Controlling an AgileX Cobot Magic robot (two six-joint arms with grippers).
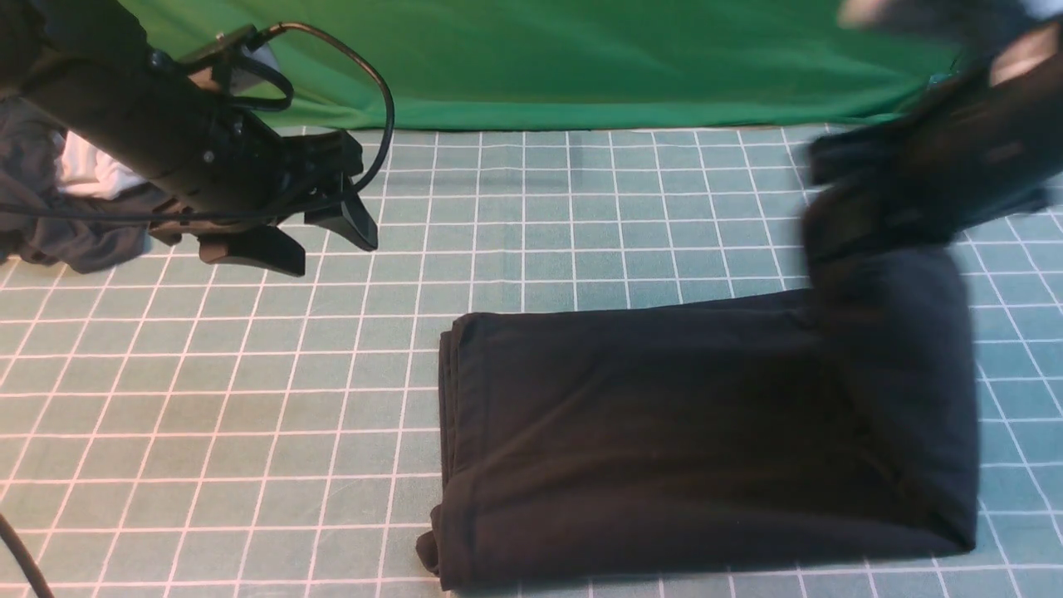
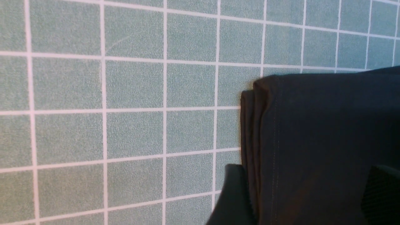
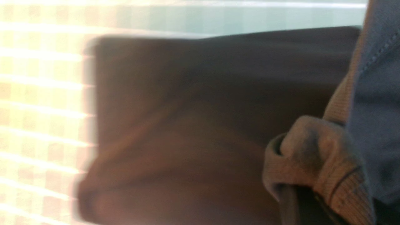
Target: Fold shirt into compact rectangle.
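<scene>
- The black shirt (image 1: 664, 432) lies on the green grid-lined mat (image 1: 249, 415) as a folded stack with several layers; no print shows on it.
- Its stacked layer edges form the shirt's left border, with a small tab of fabric sticking out at the near left corner.
- The shirt's right end rises off the mat as a raised flap running up into the right gripper (image 1: 864, 216).
- The right gripper is motion-blurred above the shirt's far right corner; its jaws are clenched on the lifted fabric. In the right wrist view a bunched ribbed edge of the shirt (image 3: 218, 118) sits close to the camera.
- The left gripper (image 1: 291, 237) hangs above the mat, well apart from the shirt on the shirt's far left side, fingers spread and holding nothing.
- In the left wrist view the shirt's (image 2: 312, 140) layered corner shows, with stitching lines visible.
- A dark grey garment (image 1: 50, 208) with a white cloth (image 1: 91, 174) lies far to the shirt's left, behind the left arm.
- A green backdrop (image 1: 581, 58) stands beyond the shirt.
</scene>
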